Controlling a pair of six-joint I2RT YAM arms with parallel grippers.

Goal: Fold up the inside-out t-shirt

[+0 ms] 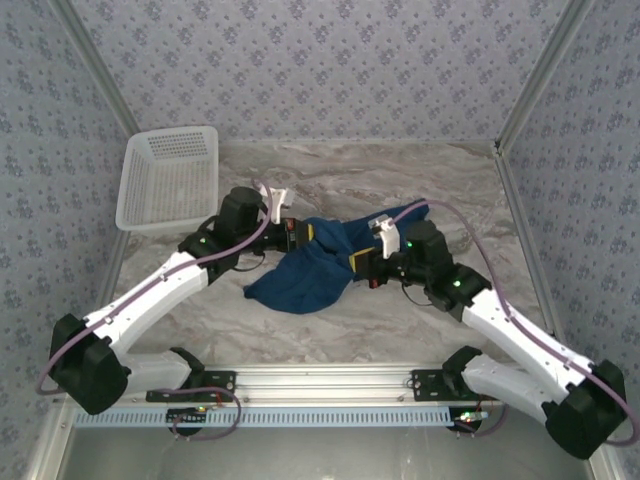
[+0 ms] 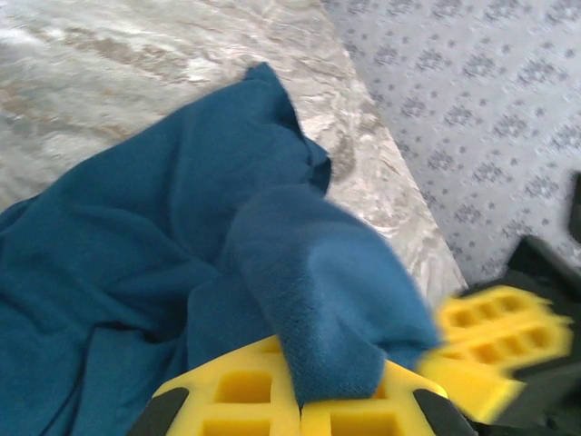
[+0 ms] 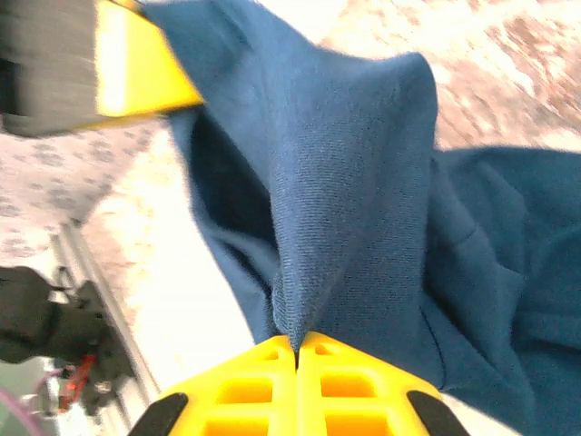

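Inside-out t-shirt (image 1: 305,272) lay bunched in a dark blue heap near the middle of the marble-patterned table (image 1: 430,180), between the two arms. At the far left a white lattice basket (image 1: 170,180) sat in the back corner, well apart from the cloth. Next came the left gripper (image 2: 300,404) at the heap's upper left edge. Its yellow fingers (image 2: 227,395) were pressed together on a thick fold of the blue fabric, which rose from the rest of the shirt and draped over the fingertips. Loose cloth spread out to the left and behind that fold, one edge reaching onto bare table. The right gripper (image 3: 297,350) met the shirt at its right side, just beside the left one. Its yellow fingers (image 3: 241,386) were clamped tight on a narrow pinch of fabric – no gap showed between them – and a ridge of cloth climbed from that pinch. More shirt lay crumpled to the right.
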